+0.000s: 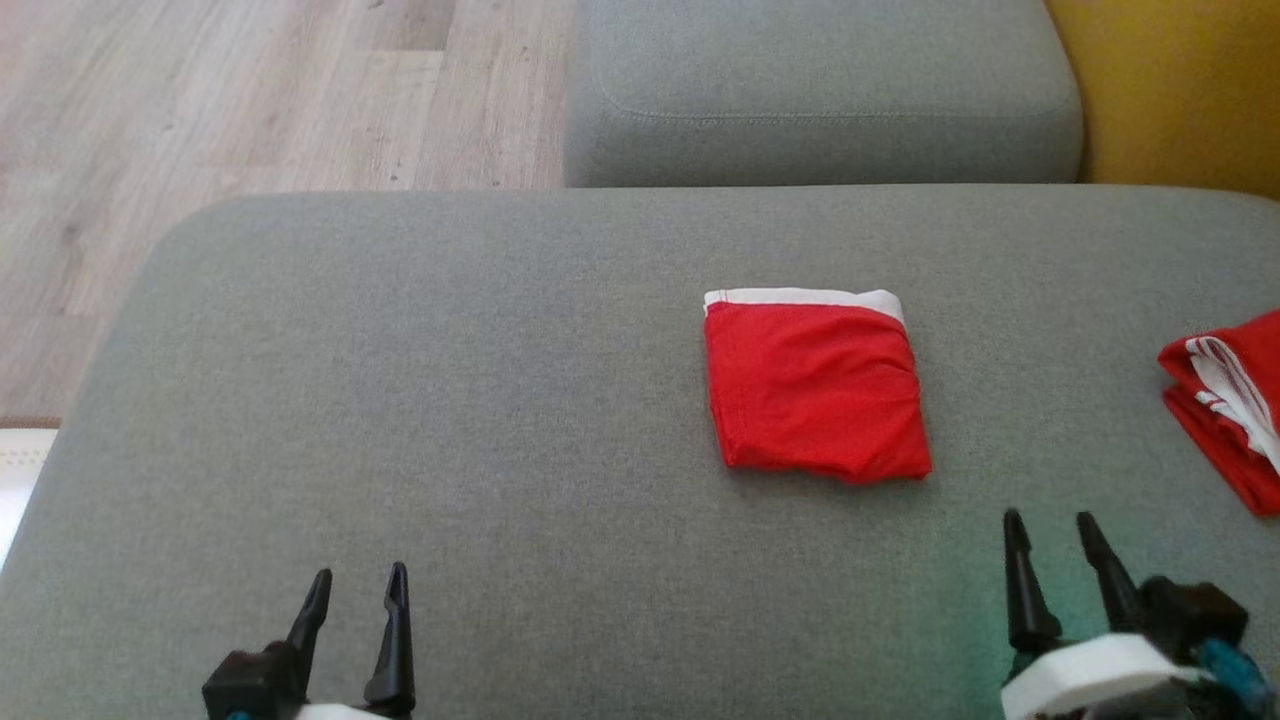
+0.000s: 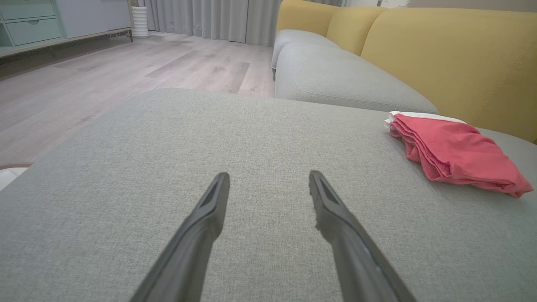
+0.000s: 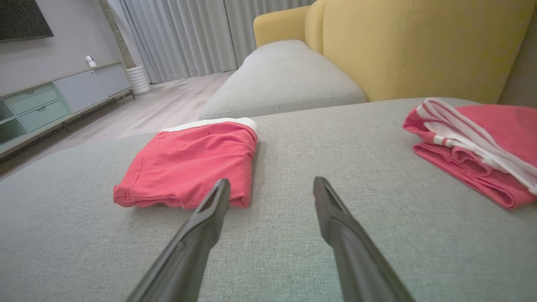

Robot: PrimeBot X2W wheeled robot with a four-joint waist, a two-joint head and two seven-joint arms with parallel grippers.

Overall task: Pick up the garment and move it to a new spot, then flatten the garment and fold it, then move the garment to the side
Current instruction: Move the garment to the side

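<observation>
Floor [image 1: 250, 100]: pale wood planks at your far left, beyond the cushion.
Left hand [image 1: 360, 570]: low at the near edge, fingers spread wide and empty, well apart from any cloth.
Sofa seat [image 1: 450, 400]: the grey cushion carries everything you work on here.
Garment [image 1: 815, 390]: red, folded into a neat square with a white band along its far edge, lying flat right of centre.
Right hand [image 1: 1049, 517]: released and holding nothing; you see it near the garment's near right corner, not touching.
Striped cloth [image 1: 1225, 400]: red with white stripes, folded, at the seat's right edge.
</observation>
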